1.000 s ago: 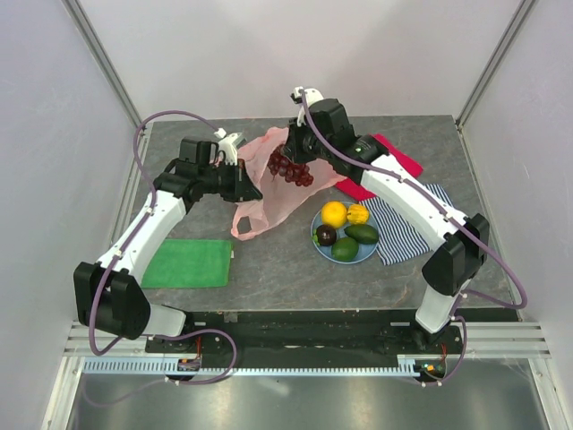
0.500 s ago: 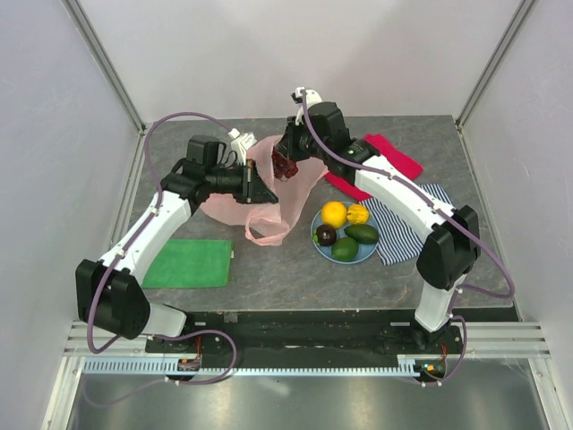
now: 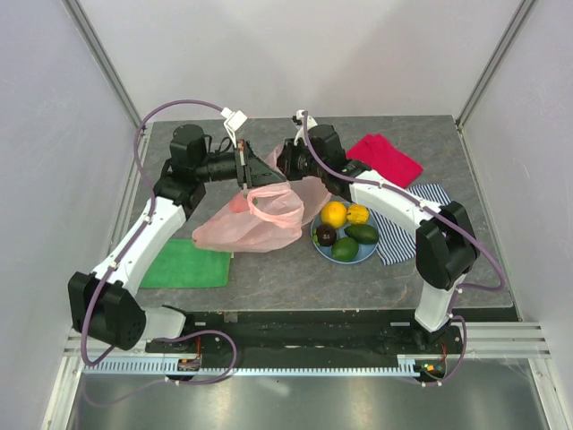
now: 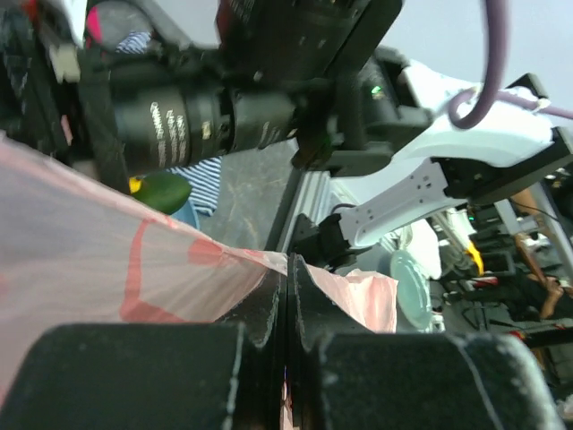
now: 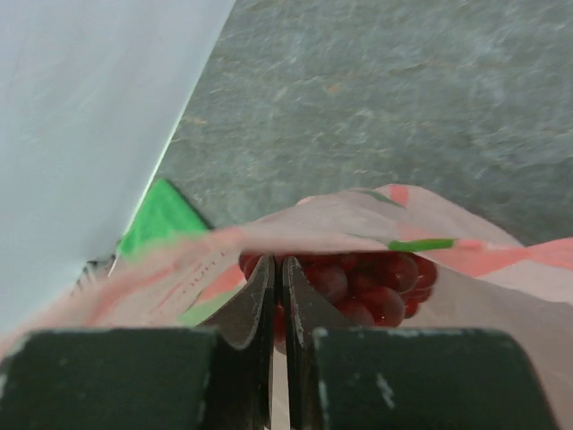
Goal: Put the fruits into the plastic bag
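Note:
The pink plastic bag hangs from my left gripper, which is shut on its upper edge; the left wrist view shows pink film pinched between the jaws of the left gripper. My right gripper reaches into the bag's mouth. In the right wrist view it is shut on the dark red grape bunch, which hangs just under the bag's rim. A yellow citrus, a small orange fruit, a dark purple fruit, an avocado and a lime lie on the blue plate.
A red cloth lies at the back right. A striped cloth sits under the plate's right side. A green cloth is near the left front. The two arms meet above the table's middle.
My left gripper has lifted the bag's edge higher and to the right, and the bag has spread out below it. My right gripper has carried the grapes left into the bag's mouth.

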You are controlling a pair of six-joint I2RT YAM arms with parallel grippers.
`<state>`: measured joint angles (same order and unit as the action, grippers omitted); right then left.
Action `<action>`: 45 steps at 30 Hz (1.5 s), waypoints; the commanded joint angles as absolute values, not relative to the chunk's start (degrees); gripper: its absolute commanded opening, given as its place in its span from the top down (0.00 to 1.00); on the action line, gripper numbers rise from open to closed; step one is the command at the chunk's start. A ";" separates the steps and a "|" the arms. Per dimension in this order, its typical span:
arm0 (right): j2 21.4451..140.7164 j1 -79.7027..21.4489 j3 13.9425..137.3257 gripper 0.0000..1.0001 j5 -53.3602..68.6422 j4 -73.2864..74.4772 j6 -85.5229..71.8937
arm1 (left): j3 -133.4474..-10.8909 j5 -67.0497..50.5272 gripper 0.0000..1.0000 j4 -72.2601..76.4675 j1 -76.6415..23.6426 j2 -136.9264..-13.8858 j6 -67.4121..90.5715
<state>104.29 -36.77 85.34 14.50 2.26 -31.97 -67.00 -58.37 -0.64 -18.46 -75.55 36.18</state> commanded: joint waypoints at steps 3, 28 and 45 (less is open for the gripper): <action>103.00 -37.35 81.30 1.00 18.99 -6.95 -37.00 | -66.72 -63.54 0.98 6.50 -16.35 -78.13 41.58; 108.37 -37.35 78.58 0.39 17.31 -3.34 -34.28 | -59.94 -62.75 0.98 1.85 -9.14 -79.89 34.63; 86.78 -37.44 64.43 0.27 12.05 -2.56 -31.21 | -59.94 -59.76 0.98 -1.04 -2.46 -78.57 33.22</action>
